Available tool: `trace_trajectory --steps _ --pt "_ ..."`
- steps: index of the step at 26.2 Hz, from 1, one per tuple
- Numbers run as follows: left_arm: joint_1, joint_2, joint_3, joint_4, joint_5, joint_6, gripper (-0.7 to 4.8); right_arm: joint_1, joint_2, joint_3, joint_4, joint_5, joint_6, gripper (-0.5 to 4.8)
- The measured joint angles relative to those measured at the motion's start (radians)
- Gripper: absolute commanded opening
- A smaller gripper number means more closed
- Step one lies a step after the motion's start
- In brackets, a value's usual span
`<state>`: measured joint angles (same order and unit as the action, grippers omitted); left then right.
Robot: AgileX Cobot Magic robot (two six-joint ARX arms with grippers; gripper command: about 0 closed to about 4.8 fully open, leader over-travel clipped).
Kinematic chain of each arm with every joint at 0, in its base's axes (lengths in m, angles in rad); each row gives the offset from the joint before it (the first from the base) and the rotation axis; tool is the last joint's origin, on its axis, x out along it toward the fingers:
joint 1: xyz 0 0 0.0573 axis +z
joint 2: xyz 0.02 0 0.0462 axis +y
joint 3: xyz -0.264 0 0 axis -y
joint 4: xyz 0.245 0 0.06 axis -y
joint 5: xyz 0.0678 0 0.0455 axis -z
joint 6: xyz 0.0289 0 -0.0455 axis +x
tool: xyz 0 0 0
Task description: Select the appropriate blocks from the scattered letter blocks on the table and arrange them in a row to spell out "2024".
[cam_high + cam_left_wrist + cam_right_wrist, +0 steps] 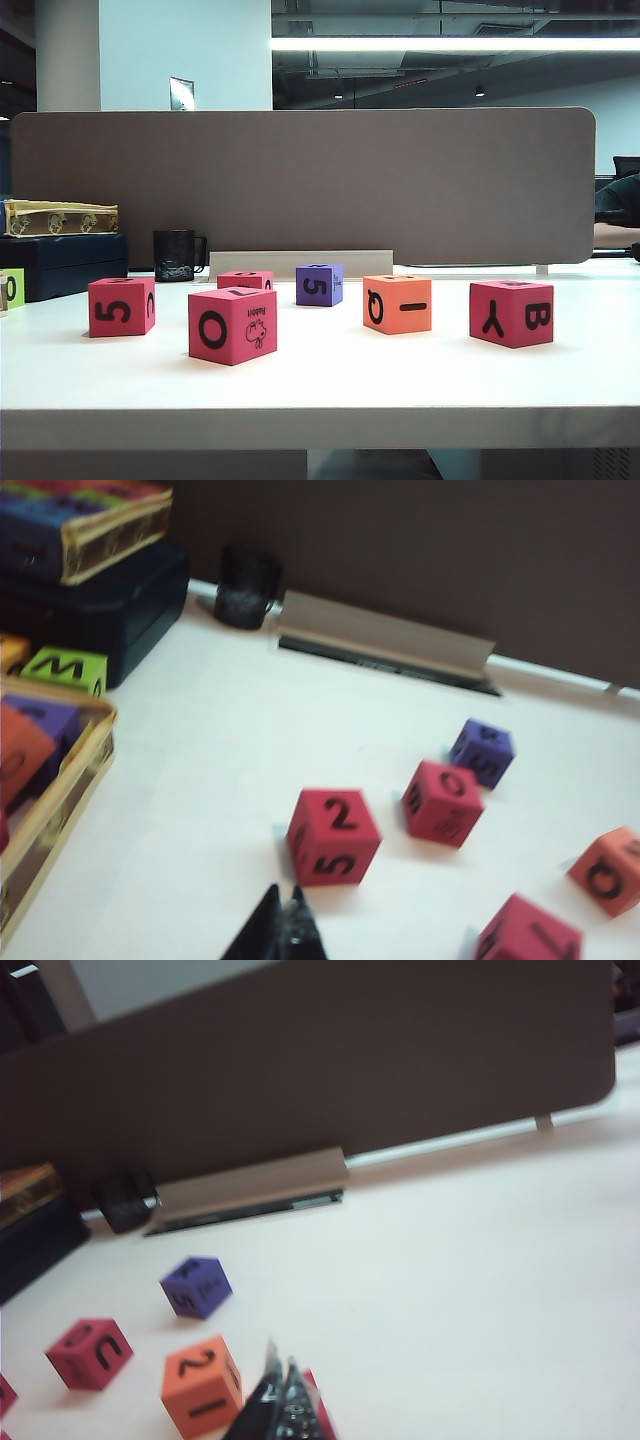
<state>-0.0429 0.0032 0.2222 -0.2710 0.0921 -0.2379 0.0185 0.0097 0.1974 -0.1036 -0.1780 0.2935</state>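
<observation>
Six foam blocks are scattered on the white table (320, 385): a red 5 cube (121, 306), a red O cube (232, 324), a small-looking red cube (245, 279) behind it, a purple 5 cube (319, 284), an orange Q-dash cube (397, 303) and a red Y-B cube (511, 312). My left gripper (283, 892) is shut and empty, just short of the red cube (333, 836) with a 2 on top. My right gripper (280, 1360) is shut and empty beside the orange cube (202, 1384), also topped with a 2, and partly hides a red cube (320, 1400). Neither gripper shows in the exterior view.
A brown divider panel (300, 185) walls off the back of the table, with a low beige strip (300, 263) and a black mug (176, 255) at its foot. At the left stand dark boxes (120, 610), a green M block (68, 668) and a yellow-rimmed tray (70, 780) of blocks.
</observation>
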Motion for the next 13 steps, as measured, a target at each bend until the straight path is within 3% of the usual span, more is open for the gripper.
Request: trace_trajectory --steps 6,13 --pt "0.000 0.078 0.159 -0.026 0.013 0.001 -0.05 0.000 0.055 0.154 -0.054 -0.011 -0.014 -0.03" --pt "0.000 0.412 0.392 -0.079 0.032 0.066 -0.05 0.001 0.315 0.417 -0.191 -0.058 -0.090 -0.03"
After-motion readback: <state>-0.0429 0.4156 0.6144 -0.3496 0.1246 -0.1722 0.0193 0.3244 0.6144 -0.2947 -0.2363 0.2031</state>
